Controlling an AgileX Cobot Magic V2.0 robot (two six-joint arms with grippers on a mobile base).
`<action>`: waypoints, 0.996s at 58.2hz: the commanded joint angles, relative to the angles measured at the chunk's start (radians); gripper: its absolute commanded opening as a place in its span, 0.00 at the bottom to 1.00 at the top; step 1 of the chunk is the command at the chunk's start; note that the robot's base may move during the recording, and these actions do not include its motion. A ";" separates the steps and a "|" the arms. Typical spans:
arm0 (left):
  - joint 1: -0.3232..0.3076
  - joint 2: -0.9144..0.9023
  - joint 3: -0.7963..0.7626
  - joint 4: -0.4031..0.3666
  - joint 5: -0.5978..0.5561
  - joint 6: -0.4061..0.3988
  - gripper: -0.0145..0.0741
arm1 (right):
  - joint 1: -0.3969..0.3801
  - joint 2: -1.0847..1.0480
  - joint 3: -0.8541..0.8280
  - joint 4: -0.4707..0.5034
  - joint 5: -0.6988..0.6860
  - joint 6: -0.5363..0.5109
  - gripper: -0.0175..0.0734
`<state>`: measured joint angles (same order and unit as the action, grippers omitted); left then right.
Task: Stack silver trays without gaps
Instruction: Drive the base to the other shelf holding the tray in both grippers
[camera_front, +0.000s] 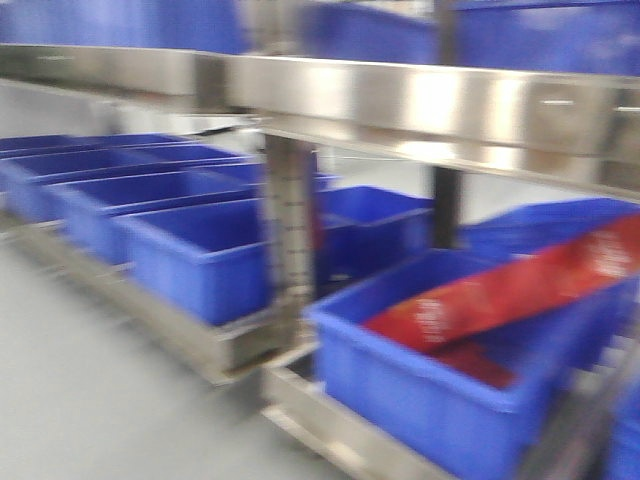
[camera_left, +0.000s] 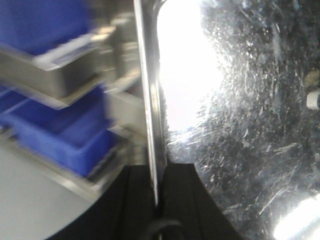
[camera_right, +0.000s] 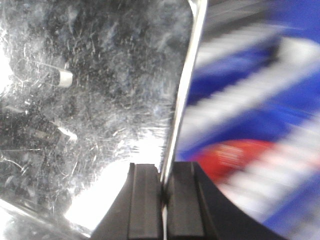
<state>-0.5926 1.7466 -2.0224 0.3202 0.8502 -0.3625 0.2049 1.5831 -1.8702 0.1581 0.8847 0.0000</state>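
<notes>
Item: silver tray (camera_left: 240, 125), held off the rack, seen only by the wrist cameras.

- Left gripper (camera_left: 157, 175): black jaws closed on the tray's thin rim (camera_left: 150, 100). The rim runs straight away from the jaws, up the picture. The scratched, glaring face spreads to its right.
- Right gripper (camera_right: 164, 172): jaws clamped on a thin rim (camera_right: 185, 90) leaning slightly right, with the scratched silver tray face (camera_right: 90, 100) to its left.
- Long axis: cannot be told, as the tray is cut off by the picture edges in both views. Whether there is one sheet or several is also unclear.
- Front view: neither tray nor grippers appear. Steel rack rail (camera_front: 400, 100) across the top, upright post (camera_front: 290, 230), and rows of blue bins (camera_front: 200, 255) receding to the far left. The near right bin holds a red packet (camera_front: 520, 285), its print unreadable.
- All views are blurred.
</notes>
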 joint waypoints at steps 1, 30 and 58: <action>-0.010 -0.001 -0.007 0.005 -0.031 0.020 0.13 | 0.007 -0.010 -0.013 0.034 -0.056 -0.018 0.10; -0.010 -0.001 -0.007 0.005 -0.031 0.020 0.13 | 0.007 -0.010 -0.013 0.034 -0.056 -0.018 0.10; -0.010 -0.001 -0.007 0.005 -0.031 0.020 0.13 | 0.007 -0.010 -0.013 0.034 -0.056 -0.018 0.10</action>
<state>-0.5926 1.7466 -2.0224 0.3225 0.8502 -0.3625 0.2049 1.5831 -1.8702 0.1596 0.8847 0.0000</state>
